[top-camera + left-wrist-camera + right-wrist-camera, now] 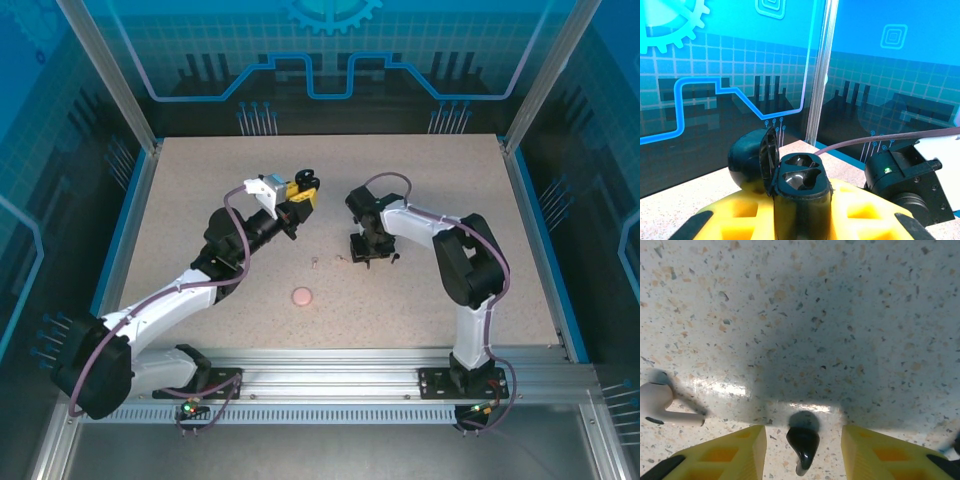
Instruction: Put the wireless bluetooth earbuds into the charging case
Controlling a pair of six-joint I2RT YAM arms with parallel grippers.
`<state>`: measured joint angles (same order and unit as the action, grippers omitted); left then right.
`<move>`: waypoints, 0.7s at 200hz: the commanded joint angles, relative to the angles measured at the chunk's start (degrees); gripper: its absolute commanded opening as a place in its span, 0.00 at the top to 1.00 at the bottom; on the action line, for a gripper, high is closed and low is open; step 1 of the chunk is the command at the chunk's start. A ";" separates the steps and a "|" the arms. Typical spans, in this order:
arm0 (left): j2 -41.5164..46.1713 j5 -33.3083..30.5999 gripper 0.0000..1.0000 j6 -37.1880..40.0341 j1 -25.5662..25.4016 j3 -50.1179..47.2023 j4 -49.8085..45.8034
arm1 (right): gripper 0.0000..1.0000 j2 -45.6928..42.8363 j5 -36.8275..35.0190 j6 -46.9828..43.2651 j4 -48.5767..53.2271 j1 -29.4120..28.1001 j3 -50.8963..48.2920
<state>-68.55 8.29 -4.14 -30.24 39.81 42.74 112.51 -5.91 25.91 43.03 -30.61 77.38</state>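
Black earbud (802,447) lies untouched between right end effector's (802,436) fingers (730,456); left (802,212) clamps case (800,177)

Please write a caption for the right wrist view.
Open right pincer straddling a black earbud; a white earbud lies apart.

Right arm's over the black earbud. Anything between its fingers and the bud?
Nothing visible. The black earbud lies on the table between the open right gripper's fingers, clear of both. The white earbud lies outside them, off to one side. The left gripper holds the charging case.
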 commanded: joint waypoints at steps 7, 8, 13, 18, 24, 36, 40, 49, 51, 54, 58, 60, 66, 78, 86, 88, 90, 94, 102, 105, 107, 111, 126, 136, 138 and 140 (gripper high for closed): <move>1.14 -1.00 1.00 0.15 -0.50 1.54 1.60 | 0.58 1.24 -1.28 0.20 1.71 -1.53 1.36; 1.09 -1.00 1.00 0.17 -0.51 1.56 1.58 | 0.58 1.27 -1.38 0.20 1.71 -1.55 1.36; 1.06 -1.03 1.00 0.13 -0.45 1.52 1.56 | 0.58 1.39 -1.51 0.26 1.71 -1.63 1.26; 1.08 -1.06 1.00 0.11 -0.49 1.46 1.64 | 0.59 1.49 -1.65 0.33 1.81 -1.72 1.24; 1.08 -1.07 1.00 0.11 -0.52 1.46 1.61 | 0.60 1.57 -1.79 0.32 1.80 -1.86 1.20; 1.23 -1.01 1.00 0.17 -0.56 1.41 1.57 | 0.61 1.70 -1.98 0.29 1.72 -2.03 1.03; 1.16 -1.00 1.00 0.21 -0.60 1.43 1.56 | 0.62 1.79 -2.12 0.35 1.72 -2.02 1.00; 1.18 -1.00 1.00 0.19 -0.54 1.49 1.34 | 0.62 1.95 -2.21 0.33 1.72 -2.01 1.01; 1.17 -1.00 1.00 0.21 -0.59 1.47 1.33 | 0.63 1.93 -2.25 0.29 1.71 -2.07 0.97; 1.15 -0.92 1.00 0.21 -0.61 1.47 1.25 | 0.63 2.00 -2.25 0.36 1.78 -2.07 0.94; 1.21 -0.91 1.00 0.19 -0.57 1.48 1.21 | 0.63 2.10 -2.24 0.32 1.76 -2.08 0.86; 1.18 -0.91 1.00 0.23 -0.60 1.43 1.16 | 0.63 2.10 -2.26 0.29 1.72 -2.11 0.89; 1.19 -0.83 1.00 0.27 -0.60 1.46 1.21 | 0.64 2.23 -2.39 0.28 1.80 -2.09 0.94; 1.22 -0.78 1.00 0.28 -0.57 1.42 1.18 | 0.64 2.19 -2.58 0.24 1.72 -2.06 0.89; 1.21 -0.69 1.00 0.30 -0.62 1.49 1.13 | 0.64 2.30 -2.69 0.24 1.79 -2.07 0.92; 1.20 -0.66 1.00 0.33 -0.68 1.43 1.07 | 0.64 2.35 -2.77 0.21 1.80 -2.02 0.89; 1.18 -0.65 1.00 0.31 -0.65 1.41 1.13 | 0.64 2.36 -2.82 0.24 1.80 -2.05 0.91; 1.19 -0.65 1.00 0.32 -0.62 1.46 1.11 | 0.65 2.37 -2.91 0.20 1.86 -2.03 0.92; 1.18 -0.69 1.00 0.29 -0.66 1.45 1.12 | 0.66 2.46 -3.12 0.15 1.96 -2.00 1.02; 1.22 -0.65 1.00 0.28 -0.66 1.49 1.12 | 0.66 2.57 -3.18 0.11 2.08 -2.02 1.09; 1.21 -0.67 1.00 0.32 -0.62 1.47 1.12 | 0.67 2.57 -3.19 0.08 2.11 -2.05 1.10; 1.22 -0.65 1.00 0.36 -0.69 1.49 1.06 | 0.67 2.54 -3.33 0.10 2.10 -2.01 1.15; 1.19 -0.70 1.00 0.45 -0.63 1.58 0.95 | 0.69 2.50 -3.40 -0.04 2.24 -2.03 1.19; 1.11 -0.56 1.00 0.59 -0.70 1.67 0.85 | 0.72 2.30 -3.46 -0.09 2.24 -2.00 1.03; 1.09 -0.56 1.00 0.57 -0.70 1.65 0.85 | 0.72 2.24 -3.37 -0.12 2.24 -2.02 1.00; 1.11 -0.49 1.00 0.55 -0.72 1.73 0.79 | 0.73 2.16 -3.40 -0.15 2.24 -2.02 0.97</move>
<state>-68.55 8.29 -4.14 -30.33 39.81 42.68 113.62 -7.57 25.93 43.24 -31.90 77.58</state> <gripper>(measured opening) 0.224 0.297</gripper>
